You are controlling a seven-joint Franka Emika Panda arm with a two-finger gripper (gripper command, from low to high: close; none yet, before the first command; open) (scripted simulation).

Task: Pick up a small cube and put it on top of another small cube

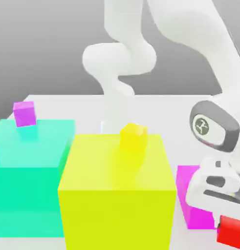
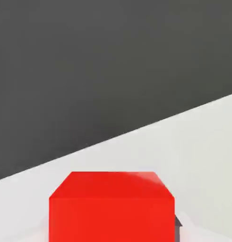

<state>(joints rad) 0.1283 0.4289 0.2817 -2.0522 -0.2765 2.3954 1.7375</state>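
Observation:
The small red cube (image 1: 231,231) hangs at the lower right of the exterior view, at the tip of my gripper (image 1: 226,220), which is shut on it. In the hand view the red cube (image 2: 112,205) looms close and sits square to the camera while the table edge behind it slants. A dark sliver of one finger (image 2: 178,222) shows beside the cube. A small yellow cube (image 1: 133,136) rests on top of the big yellow block (image 1: 117,195). A small purple cube (image 1: 24,114) sits on the big teal block (image 1: 31,171).
A magenta block (image 1: 192,197) stands on the white table (image 1: 165,117) just behind my hand, to the exterior view's right of the yellow block. The arm's white links (image 1: 121,63) rise behind the blocks.

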